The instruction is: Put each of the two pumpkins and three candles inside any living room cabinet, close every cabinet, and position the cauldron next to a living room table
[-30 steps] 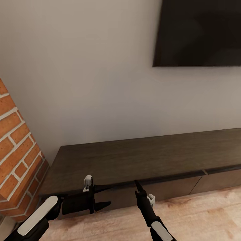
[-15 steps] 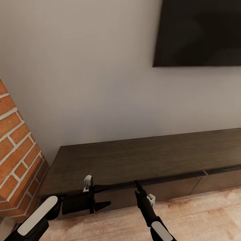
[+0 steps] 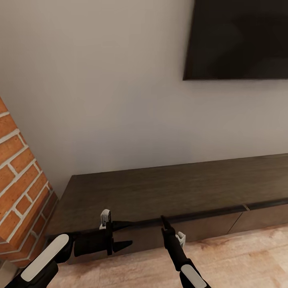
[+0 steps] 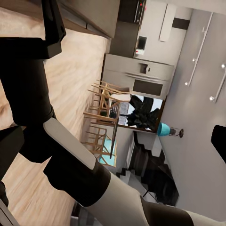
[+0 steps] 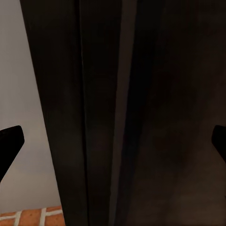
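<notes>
Nearest the cabinet's front edge: left gripper (image 3: pixel 123 234), fingers spread apart, holding nothing, level with the top lip of the left front. Just beside it, right gripper (image 3: pixel 163 219), tip touching the same lip; right wrist view shows fingertips (image 5: pixel 10 141) set wide, empty. Behind both, long dark-brown cabinet (image 3: pixel 168 192) against the wall, fronts shut. Left of cabinet, brick column (image 3: pixel 20 180). Above cabinet, dark screen (image 3: pixel 240 40).
</notes>
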### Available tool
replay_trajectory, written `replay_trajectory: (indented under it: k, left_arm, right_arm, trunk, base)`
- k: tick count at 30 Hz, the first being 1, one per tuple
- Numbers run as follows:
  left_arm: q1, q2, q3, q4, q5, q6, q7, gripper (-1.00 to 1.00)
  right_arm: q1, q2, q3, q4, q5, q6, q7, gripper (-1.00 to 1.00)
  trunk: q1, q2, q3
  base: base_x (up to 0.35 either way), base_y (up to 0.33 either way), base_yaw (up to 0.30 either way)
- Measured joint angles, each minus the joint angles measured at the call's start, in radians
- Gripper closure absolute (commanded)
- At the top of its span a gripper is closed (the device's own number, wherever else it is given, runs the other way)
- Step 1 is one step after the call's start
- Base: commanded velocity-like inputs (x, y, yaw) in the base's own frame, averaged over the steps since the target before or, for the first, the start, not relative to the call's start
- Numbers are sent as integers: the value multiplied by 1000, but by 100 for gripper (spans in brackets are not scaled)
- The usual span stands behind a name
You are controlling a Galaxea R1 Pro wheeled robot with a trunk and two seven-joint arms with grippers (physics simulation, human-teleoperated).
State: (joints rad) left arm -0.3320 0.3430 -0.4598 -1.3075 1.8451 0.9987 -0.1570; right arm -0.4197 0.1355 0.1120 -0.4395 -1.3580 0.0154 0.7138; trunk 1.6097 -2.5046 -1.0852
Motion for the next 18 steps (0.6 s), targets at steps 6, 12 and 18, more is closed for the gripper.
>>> replay_trajectory:
  k: [6,12,18]
  left_arm:
    - [0,0,0,0,0,0,0,-100]
    - [0,0,0,0,0,0,0,-100]
    - [0,0,0,0,0,0,0,-100]
  right_arm:
    - [0,0,-2,4,4,-2,-7,100]
    - [0,0,-4,23,1,0,-6,100]
    - [0,0,-4,22,1,0,-6,100]
  trunk:
    - [0,0,0]
    - [0,0,0]
    - [0,0,0]
  base:
    - [1,0,0]
    - [0,0,0]
    - [0,0,0]
